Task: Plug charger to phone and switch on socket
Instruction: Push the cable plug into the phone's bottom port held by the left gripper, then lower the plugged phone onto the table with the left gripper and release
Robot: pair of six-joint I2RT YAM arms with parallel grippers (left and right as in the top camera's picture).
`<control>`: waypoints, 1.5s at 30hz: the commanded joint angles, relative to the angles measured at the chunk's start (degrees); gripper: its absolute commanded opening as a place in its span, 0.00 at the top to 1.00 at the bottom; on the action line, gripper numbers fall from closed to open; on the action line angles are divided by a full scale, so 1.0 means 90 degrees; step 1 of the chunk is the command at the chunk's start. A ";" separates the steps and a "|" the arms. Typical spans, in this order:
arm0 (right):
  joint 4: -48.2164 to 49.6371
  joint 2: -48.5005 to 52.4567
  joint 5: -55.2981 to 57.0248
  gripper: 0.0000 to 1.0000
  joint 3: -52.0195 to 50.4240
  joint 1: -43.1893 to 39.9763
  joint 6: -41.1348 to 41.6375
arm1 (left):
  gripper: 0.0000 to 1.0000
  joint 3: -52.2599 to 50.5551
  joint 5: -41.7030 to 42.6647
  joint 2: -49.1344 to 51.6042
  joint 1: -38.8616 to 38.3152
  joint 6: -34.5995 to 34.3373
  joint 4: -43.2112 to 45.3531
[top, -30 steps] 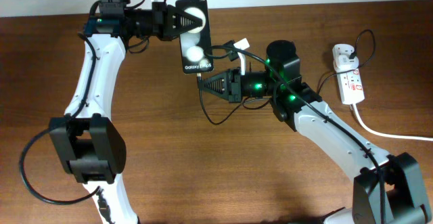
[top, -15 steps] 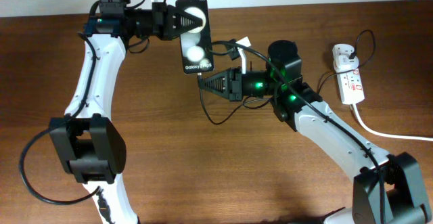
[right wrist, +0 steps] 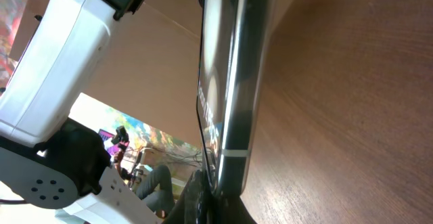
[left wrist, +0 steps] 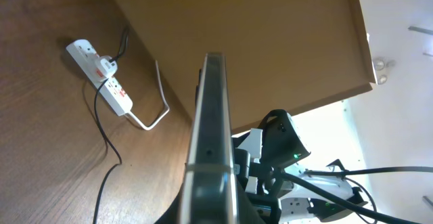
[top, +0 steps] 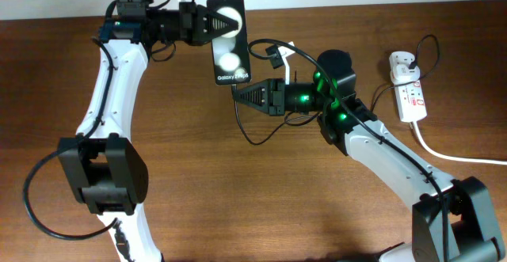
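Phone point(top: 230, 42) is what we have lifted off the surface point(top: 238, 199), its screen facing up to the overhead camera with two round white reflections and small white text near its lower end. Nearest in our right wrist view, the phone point(right wrist: 230, 82) fills the frame edge-on, its lower end just beyond our right fingertips, though we cannot make out the plug tip there. Seen from overhead, our right gripper point(top: 242, 96) points left, its tip just below the phone's lower end, and the charger point(top: 252, 135) loops down from it as a thin black cable and back up under the arm. Whether these fingers are clenched on the plug we cannot tell. Farther up, our left gripper point(top: 224, 24) has its fingers clamped on the phone's upper half. In the left wrist view the phone point(left wrist: 211, 143) again stands edge-on. Far to the right, well apart from both grippers, the socket point(top: 409, 92) lies on the surface with a white adapter at its far end, red marks along it, and a thick white cord point(top: 451, 155) trailing right.
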 commanded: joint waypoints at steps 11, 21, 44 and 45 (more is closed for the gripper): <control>-0.0510 -0.0044 -0.0347 0.64 0.0223 -0.0160 -0.0415 | 1.00 0.0027 -0.0202 -0.0024 0.0347 0.0622 -0.0087; -0.3072 -0.0044 0.0376 0.59 0.0221 -0.0160 -0.1817 | 1.00 0.0027 -0.3759 0.1836 -0.0311 0.1982 -0.2693; -0.3670 -0.0041 0.0879 0.58 0.0221 -0.0160 -0.1892 | 0.42 0.1275 -0.8721 0.2472 -0.0578 0.1814 -0.4456; -0.3823 -0.0041 0.0967 0.58 0.0221 -0.0160 -0.2188 | 0.40 0.1477 -0.9015 0.2472 -0.0578 0.1814 -0.4597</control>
